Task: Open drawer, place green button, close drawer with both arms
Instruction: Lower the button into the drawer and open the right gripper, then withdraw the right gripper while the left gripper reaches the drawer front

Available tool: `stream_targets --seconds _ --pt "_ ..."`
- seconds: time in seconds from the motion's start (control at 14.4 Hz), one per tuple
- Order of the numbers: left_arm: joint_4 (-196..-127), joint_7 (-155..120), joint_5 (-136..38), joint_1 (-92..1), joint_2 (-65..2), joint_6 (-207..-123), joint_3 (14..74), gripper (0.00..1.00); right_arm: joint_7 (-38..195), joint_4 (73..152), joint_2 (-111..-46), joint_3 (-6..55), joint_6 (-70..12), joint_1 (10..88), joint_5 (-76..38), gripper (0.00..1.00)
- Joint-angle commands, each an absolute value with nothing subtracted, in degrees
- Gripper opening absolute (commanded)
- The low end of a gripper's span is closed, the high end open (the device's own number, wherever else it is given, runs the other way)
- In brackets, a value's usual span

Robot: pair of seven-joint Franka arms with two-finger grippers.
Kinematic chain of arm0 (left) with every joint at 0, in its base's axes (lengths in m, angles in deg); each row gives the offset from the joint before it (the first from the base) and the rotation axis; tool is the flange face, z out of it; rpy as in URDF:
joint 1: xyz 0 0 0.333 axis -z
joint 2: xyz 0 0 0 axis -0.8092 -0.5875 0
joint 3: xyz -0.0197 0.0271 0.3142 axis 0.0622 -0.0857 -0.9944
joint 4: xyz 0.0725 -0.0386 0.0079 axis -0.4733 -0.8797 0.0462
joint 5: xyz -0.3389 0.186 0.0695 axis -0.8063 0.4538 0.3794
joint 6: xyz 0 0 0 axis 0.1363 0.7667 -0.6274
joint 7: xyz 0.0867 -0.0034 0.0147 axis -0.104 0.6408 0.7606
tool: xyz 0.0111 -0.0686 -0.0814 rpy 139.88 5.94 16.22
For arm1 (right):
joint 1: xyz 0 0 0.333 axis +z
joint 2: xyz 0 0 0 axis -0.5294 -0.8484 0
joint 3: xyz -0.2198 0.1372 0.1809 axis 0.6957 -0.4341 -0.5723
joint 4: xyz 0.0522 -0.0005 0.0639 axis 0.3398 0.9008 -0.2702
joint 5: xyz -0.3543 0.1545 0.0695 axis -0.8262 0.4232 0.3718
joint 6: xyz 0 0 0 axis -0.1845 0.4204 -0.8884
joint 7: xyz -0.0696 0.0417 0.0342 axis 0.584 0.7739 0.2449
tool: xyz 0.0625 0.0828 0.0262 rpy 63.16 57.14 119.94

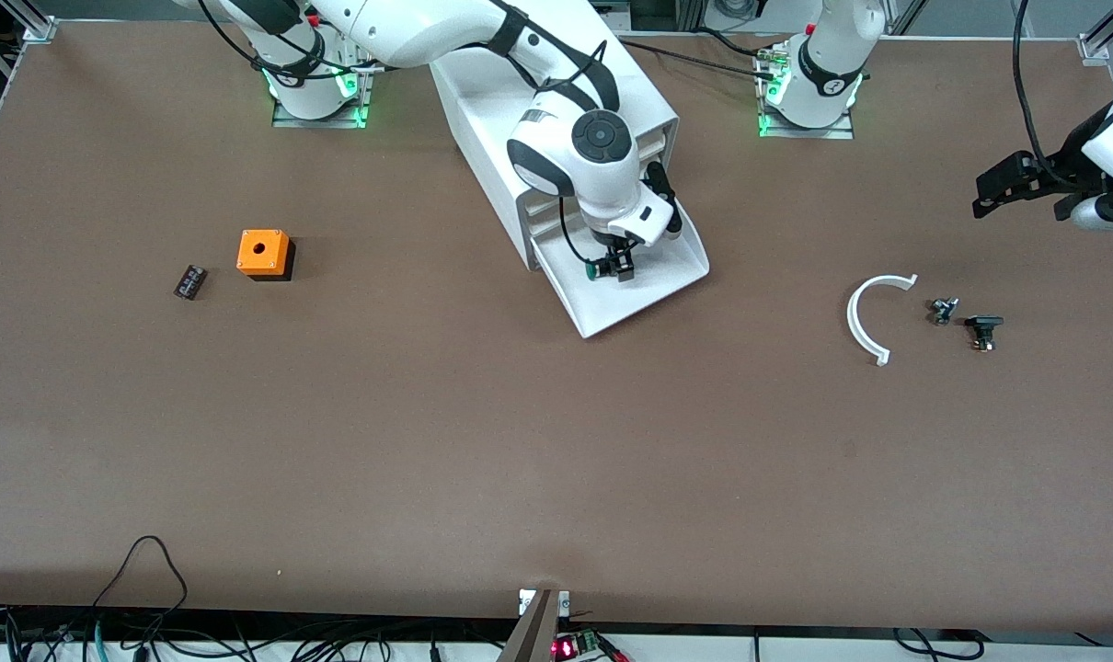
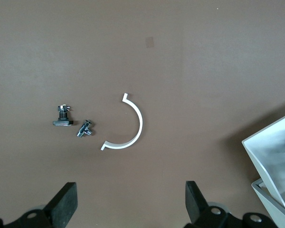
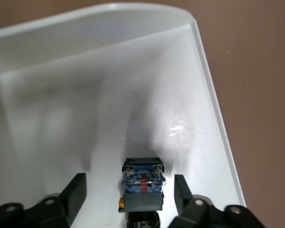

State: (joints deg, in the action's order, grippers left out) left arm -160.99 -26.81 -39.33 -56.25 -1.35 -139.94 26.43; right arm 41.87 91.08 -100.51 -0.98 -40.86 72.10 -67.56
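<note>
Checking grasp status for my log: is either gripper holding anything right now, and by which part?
Nothing is held. The right gripper is open, its fingers apart from the button lying in the drawer. The left gripper is open over bare table.

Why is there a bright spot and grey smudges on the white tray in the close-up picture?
In the right wrist view, the bright spot is glare from overhead light on the glossy drawer; the grey patches are soft shadows around the button. In the front view, green lights glow at both arm bases. In the left wrist view, light falls evenly on the white curved piece.
</note>
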Motion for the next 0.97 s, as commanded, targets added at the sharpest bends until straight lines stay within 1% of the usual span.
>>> stream_targets --seconds 0.0,0.14,0.35,0.48,0.69,0.76,0.9 --pt "-161.17 -26.72 -39.22 -56.04 -1.68 -141.87 26.21 1.00 47.60 90.14 -94.31 -0.62 -37.52 72.84 -67.73 1.00" --pt "-161.69 -26.90 -39.39 -56.13 -3.08 -144.15 26.21 1.00 48.84 87.16 -90.35 -0.45 -34.70 72.05 -65.28 1.00" --pt "-161.87 -25.93 -39.83 -55.52 -6.68 -148.28 26.82 1.00 52.53 86.79 -84.64 -0.45 -31.45 65.65 -61.24 1.00" --pt "-161.96 -23.31 -44.38 -55.34 -10.71 -153.10 27.01 1.00 55.68 87.05 -82.95 -0.10 -28.73 60.38 -59.04 1.00" --pt "-164.06 -16.11 -47.39 -51.31 -15.64 -160.58 27.79 1.00 66.65 89.24 -82.16 5.94 -26.52 59.39 -58.94 1.00" --pt "-165.20 -11.73 -47.39 -49.73 -17.40 -164.17 29.36 1.00 72.69 89.69 -81.98 8.32 -26.43 58.95 -58.85 1.00" --pt "-166.35 -1.37 -47.39 -47.01 -21.09 -170.42 31.57 1.00 85.17 91.44 -80.67 10.00 -25.03 56.76 -58.85 1.00"
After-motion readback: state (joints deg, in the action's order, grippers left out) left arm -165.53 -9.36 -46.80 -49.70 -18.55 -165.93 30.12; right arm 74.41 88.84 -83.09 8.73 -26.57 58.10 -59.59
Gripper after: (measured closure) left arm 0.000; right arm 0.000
